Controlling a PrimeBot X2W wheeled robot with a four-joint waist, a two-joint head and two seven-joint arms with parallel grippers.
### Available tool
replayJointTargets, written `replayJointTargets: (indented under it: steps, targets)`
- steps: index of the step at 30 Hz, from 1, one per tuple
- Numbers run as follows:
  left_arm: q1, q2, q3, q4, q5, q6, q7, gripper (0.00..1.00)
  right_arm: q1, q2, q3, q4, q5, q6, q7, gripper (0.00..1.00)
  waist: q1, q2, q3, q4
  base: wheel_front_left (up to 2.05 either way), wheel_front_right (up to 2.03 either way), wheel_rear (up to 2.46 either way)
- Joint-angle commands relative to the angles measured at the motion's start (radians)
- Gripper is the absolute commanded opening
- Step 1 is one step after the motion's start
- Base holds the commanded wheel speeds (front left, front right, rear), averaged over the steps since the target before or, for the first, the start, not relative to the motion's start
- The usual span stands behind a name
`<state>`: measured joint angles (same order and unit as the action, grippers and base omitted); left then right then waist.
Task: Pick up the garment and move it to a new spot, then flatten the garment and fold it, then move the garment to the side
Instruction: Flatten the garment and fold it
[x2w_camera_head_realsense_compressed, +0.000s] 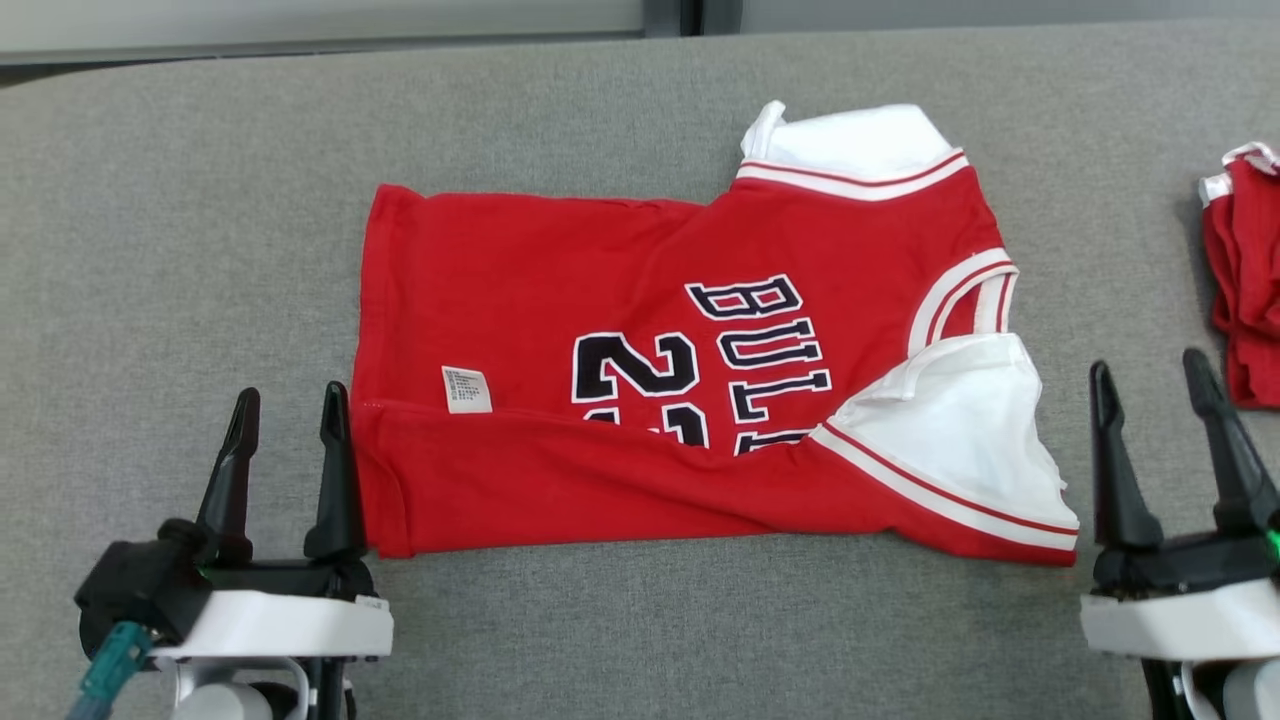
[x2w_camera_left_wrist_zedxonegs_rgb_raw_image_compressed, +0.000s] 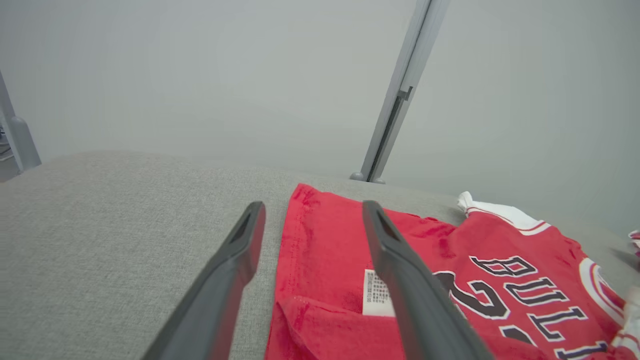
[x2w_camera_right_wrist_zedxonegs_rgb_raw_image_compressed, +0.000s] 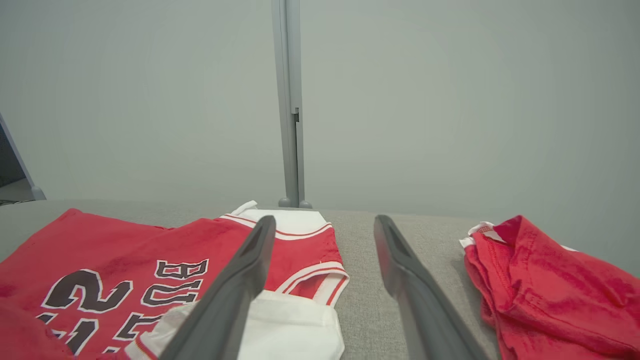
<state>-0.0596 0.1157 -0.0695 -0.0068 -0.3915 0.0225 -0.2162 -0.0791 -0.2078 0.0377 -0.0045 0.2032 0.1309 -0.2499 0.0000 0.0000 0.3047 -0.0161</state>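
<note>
Red jersey (x2w_camera_head_realsense_compressed: 520, 300) lies between left claw (x2w_camera_head_realsense_compressed: 291, 393) and right claw (x2w_camera_head_realsense_compressed: 1147, 362), both spread, empty

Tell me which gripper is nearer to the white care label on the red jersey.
Left. The left gripper stands open at the hem edge of the jersey, close beside the care label; the right gripper stands open beyond the jersey's opposite end.

On my feed the surface (x2w_camera_head_realsense_compressed: 200, 200) is covered in grey woven cloth, matt and slightly rough. The garment (x2w_camera_head_realsense_compressed: 520, 300) is soft red cloth, matt, with white cloth trim and a small white sewn-in label (x2w_camera_head_realsense_compressed: 467, 389). The jaws on the left gripper (x2w_camera_head_realsense_compressed: 291, 390) and right gripper (x2w_camera_head_realsense_compressed: 1147, 360) look to me like smooth, matt dark plastic. The post (x2w_camera_right_wrist_zedxonegs_rgb_raw_image_compressed: 289, 100) behind looks like smooth grey metal.
</note>
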Motion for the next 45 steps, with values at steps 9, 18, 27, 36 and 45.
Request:
replayJointTargets:
  steps: [9, 18, 27, 36, 45]
  targets:
    - [0.09, -0.008, -0.033, 0.001, 0.083, 0.043, -0.039, 1.0, 0.128, 0.028, -0.009, -0.033, -0.014, -0.001, 0.039, 1.0, 0.0, 0.0, -0.088, -0.018, 0.0, 0.0, 0.0]
    - [0.101, -0.009, -0.04, 0.013, 0.085, 0.043, -0.04, 1.0, 0.139, 0.028, -0.01, -0.043, 0.002, -0.001, 0.052, 1.0, 0.0, 0.0, -0.099, -0.015, 0.0, 0.0, 0.0]
    - [0.086, 0.003, -0.052, 0.04, 0.079, 0.041, -0.021, 1.0, 0.144, 0.031, -0.001, -0.005, 0.002, -0.001, 0.068, 1.0, 0.0, 0.0, -0.087, -0.012, 0.0, 0.0, 0.0]
    - [0.034, -0.007, -0.064, 0.245, 0.022, -0.007, -0.001, 1.0, 0.124, 0.042, 0.025, 0.201, 0.023, -0.001, 0.068, 1.0, 0.0, 0.0, -0.024, 0.001, 0.0, 0.0, 0.0]
    - [-0.056, -0.009, -0.059, 0.453, -0.037, -0.065, 0.017, 0.88, 0.044, 0.043, 0.062, 0.364, 0.055, -0.001, 0.086, 0.48, 0.0, 0.0, 0.018, 0.008, 0.0, 0.0, 0.0]
